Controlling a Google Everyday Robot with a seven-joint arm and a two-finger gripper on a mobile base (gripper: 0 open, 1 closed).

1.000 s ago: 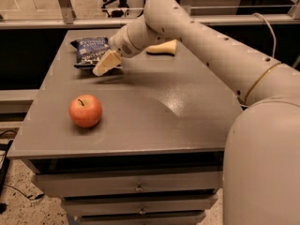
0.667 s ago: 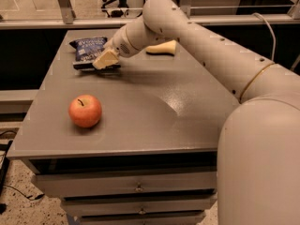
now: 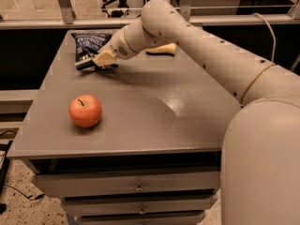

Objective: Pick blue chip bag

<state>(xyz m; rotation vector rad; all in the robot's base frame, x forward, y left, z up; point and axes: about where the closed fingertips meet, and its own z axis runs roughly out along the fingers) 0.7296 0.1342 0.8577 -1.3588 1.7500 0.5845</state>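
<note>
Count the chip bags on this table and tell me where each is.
1. The blue chip bag lies at the table's far left corner, the gripper at its near edge. The arm may hide others.

The pale arm (image 3: 201, 50) stretches in from the right, its elbow raised just right of the blue chip bag (image 3: 88, 42) and its wrist sloping down, setting the gripper (image 3: 102, 61) low at that bag's near right corner.

White lettering on blue chip bag (image 3: 89, 43) — illegible — gripper (image 3: 101, 63) at its edge
</note>
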